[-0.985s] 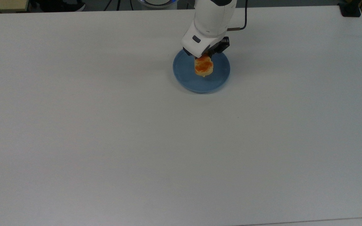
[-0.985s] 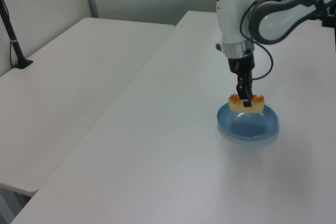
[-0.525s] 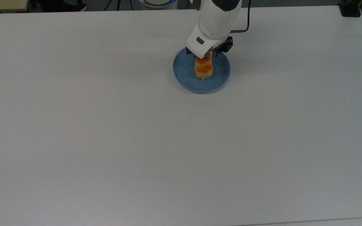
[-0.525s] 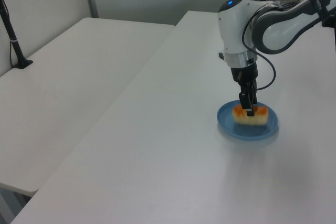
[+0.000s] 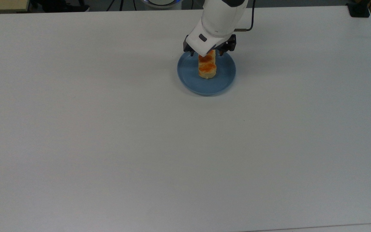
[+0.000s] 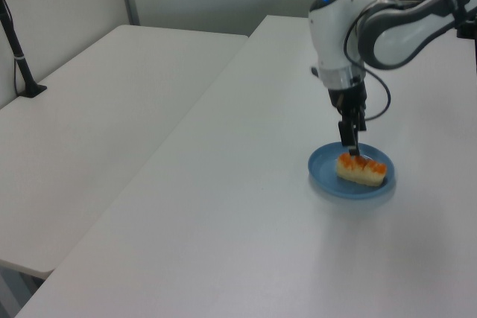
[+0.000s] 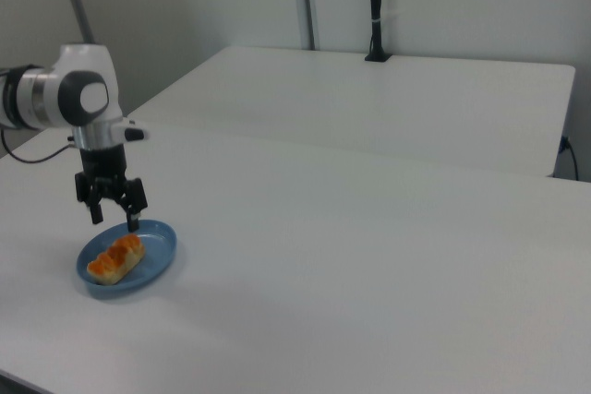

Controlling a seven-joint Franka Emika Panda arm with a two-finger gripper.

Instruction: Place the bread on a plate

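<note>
1. Table (image 5: 108,129): white, bearing the plate (image 5: 225,79) in the top view's upper middle.
2. Bread (image 5: 207,67): lies flat in the plate, orange lumps up; its long axis runs up-down in the top view, and lower left to upper right in the right view (image 7: 116,257).
3. Gripper (image 7: 113,218): fingers spread apart, holding nothing, raised clear above the bread's end that lies farther up in the top view (image 5: 208,54).

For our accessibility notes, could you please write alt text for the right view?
A bread loaf lies on a blue plate on a white table, with the robot's open gripper just above it.
</note>
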